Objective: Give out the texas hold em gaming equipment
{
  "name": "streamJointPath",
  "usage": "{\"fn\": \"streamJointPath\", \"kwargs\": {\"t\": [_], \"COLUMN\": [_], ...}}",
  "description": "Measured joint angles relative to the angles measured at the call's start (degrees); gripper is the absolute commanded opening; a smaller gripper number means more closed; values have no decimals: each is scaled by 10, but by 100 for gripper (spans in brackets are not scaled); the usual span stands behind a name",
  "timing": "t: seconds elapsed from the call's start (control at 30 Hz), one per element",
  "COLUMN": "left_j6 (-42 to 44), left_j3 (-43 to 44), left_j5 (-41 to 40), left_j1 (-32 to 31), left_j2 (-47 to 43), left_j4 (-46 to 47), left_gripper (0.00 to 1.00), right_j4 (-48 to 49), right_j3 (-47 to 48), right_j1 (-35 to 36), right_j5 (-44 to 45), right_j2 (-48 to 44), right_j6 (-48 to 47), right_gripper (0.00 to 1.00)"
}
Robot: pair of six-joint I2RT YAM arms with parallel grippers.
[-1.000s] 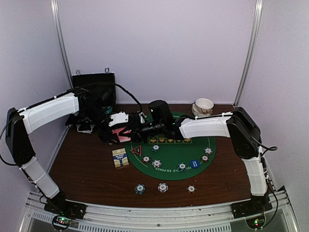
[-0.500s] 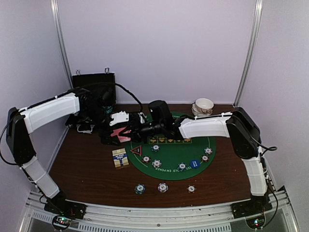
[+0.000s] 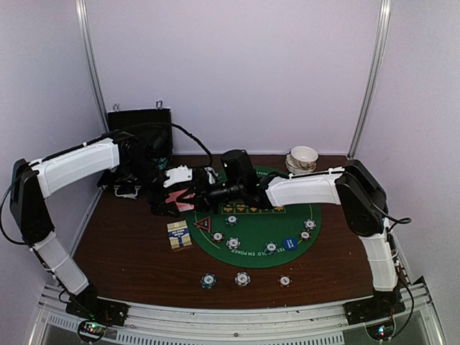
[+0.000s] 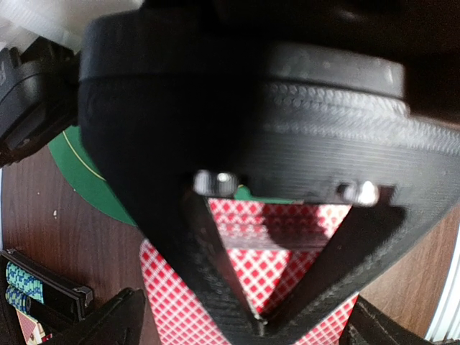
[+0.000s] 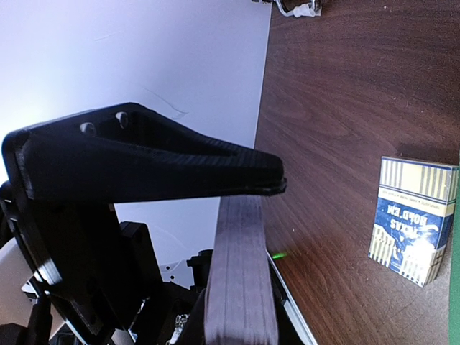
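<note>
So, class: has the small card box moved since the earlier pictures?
No. The card box sits where it did, at the green mat's left edge.

Pink-backed card deck [image 3: 180, 200] aloft, tilted, beside left edge of green mat [image 3: 251, 233]

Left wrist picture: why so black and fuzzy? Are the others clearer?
Left wrist: the tool sits too near the lens and blurs; the pink-backed cards behind look sharper. Right wrist: a finger is silhouetted against bright wall, the card box crisp. Top external: evenly lit.
</note>
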Motion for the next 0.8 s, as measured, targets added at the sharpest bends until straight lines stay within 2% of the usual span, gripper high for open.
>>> {"fn": "streamJointPath", "kwargs": {"t": [0.8], "left_j6": [-18], "left_j3": [3], "left_j5": [-5], "left_j1": [0], "left_j2": [4], "left_j4": [1], "left_gripper": [98], "right_j4": [11], "right_j3": [-6], "right_j1": [0], "right_j5": [-4], "right_j2": [1], "right_j6": [2], "right_gripper": [0]}}
